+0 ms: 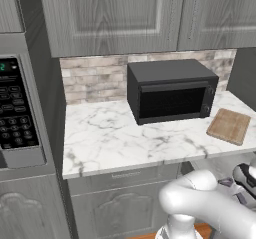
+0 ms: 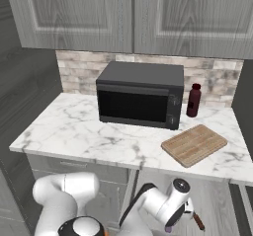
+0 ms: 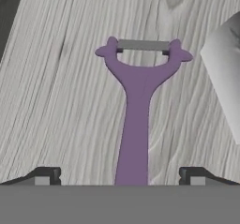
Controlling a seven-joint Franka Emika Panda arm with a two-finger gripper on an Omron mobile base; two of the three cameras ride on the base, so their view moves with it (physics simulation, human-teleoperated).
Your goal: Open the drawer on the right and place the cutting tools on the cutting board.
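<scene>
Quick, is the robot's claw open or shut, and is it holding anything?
Gripper: open, holding nothing; its fingertips stand on either side of the purple T-shaped peeler's handle.

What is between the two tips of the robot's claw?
The handle of the purple peeler lies between the claw tips, on the pale grey drawer floor. The hand view shows the tips wide apart, not touching it.

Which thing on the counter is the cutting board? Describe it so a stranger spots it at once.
Find the black microwave on the marble counter. Right of it, toward the front edge, lies the cutting board: flat, light-brown wood with rounded corners, unlike the upright dark red bottle behind it.
</scene>
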